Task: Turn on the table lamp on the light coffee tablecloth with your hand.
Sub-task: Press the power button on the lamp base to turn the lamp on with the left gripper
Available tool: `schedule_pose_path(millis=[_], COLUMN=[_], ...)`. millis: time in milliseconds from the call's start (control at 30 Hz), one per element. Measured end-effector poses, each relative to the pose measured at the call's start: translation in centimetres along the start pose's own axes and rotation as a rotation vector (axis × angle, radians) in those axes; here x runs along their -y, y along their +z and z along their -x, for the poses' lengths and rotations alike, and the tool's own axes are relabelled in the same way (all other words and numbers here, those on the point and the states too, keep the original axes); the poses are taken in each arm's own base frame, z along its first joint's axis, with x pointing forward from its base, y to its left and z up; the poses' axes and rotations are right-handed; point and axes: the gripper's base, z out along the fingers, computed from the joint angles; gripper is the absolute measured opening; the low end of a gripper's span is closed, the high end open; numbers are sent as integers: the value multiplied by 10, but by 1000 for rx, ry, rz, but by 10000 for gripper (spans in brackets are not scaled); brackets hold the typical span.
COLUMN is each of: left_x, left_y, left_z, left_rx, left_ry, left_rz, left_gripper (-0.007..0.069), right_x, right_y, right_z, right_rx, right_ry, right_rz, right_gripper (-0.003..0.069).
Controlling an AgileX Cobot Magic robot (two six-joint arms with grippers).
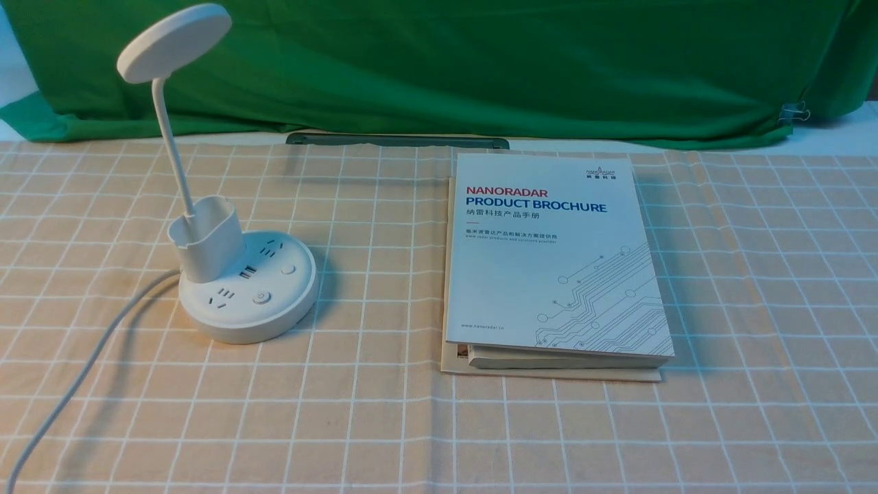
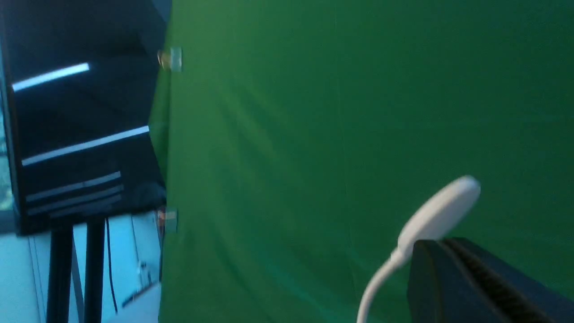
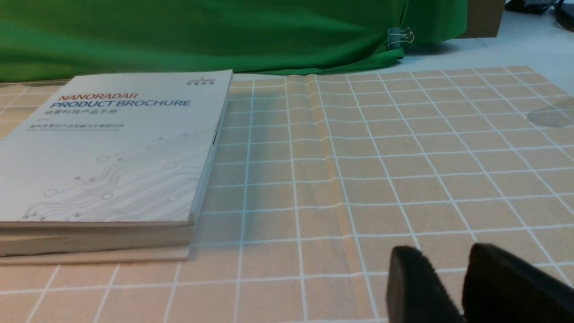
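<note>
The white table lamp point(image 1: 247, 291) stands on the left part of the light coffee tablecloth point(image 1: 384, 425). Its round base carries sockets and two round buttons point(image 1: 260, 298). A thin neck rises out of the pen-cup to the disc head point(image 1: 173, 42), which shows no glow. Neither hand appears in the front view. In the left wrist view my left gripper point(image 2: 441, 246) is shut and empty, raised, with the lamp head point(image 2: 437, 215) just beyond its tip. My right gripper point(image 3: 444, 256) hangs low over the tablecloth point(image 3: 403, 157), its fingers slightly apart and empty.
A stack of books with a white brochure on top lies right of the lamp. The lamp's white cord point(image 1: 75, 370) runs off the near left edge. A green backdrop cloth point(image 1: 480, 62) hangs behind, with a dark bar point(image 1: 398, 140) at its foot. A black panel on a stand point(image 2: 80, 134) is beside the backdrop.
</note>
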Motion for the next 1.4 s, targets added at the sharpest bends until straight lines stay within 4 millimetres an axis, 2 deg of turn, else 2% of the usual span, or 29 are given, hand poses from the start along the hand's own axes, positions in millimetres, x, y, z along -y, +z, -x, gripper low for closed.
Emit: schedule_pose_path(millis=[200,300,367,400,433,500,567,633,667,733,833,933,1000,1033,1133,1167,1300,1333,1400], left_x=[-2,3,8,9,10,9,9,8,9,9,16,30,41,42,55,62,86,87,102], left_y=[-4,-1,7,10,16,28,43,62,72,81,96,106,112,112,123,134,164,165,185], left_z=[26,50,83,90,105,122,126,113,98,76,31,-12,-36,-35,-67,-82,-114,-118,-134], left_rx=[294,377,357,312,249,119,-45,-255,-381,-563,-909,-1211,-1340,-1338,-1454,-1483,-1525,-1537,-1545], left_ry=[-146,-180,-141,-125,-114,-102,-96,-89,-89,-113,-203,-284,-358,-366,-461,-476,-377,-368,-253], left_rz=[2,-68,-113,-117,-113,-92,-67,-41,-28,-8,4,-83,-165,-174,-246,-266,-291,-290,-283], left_gripper=[21,21,21,21,21,21,21,21,21,21,21,21,21,21,21,21,21,21,21], right_x=[0,0,0,0,0,0,0,0,0,0,0,0,0,0,0,0,0,0,0], right_y=[0,0,0,0,0,0,0,0,0,0,0,0,0,0,0,0,0,0,0], right_z=[0,0,0,0,0,0,0,0,0,0,0,0,0,0,0,0,0,0,0], right_rx=[-1,-1,0,0,0,0,0,0,0,0,0,0,0,0,0,0,0,0,0], right_ry=[0,0,0,0,0,0,0,0,0,0,0,0,0,0,0,0,0,0,0], right_rz=[0,0,0,0,0,0,0,0,0,0,0,0,0,0,0,0,0,0,0], right_gripper=[238,238,238,238,238,238,238,238,238,238,238,238,238,238,238,238,238,238,238])
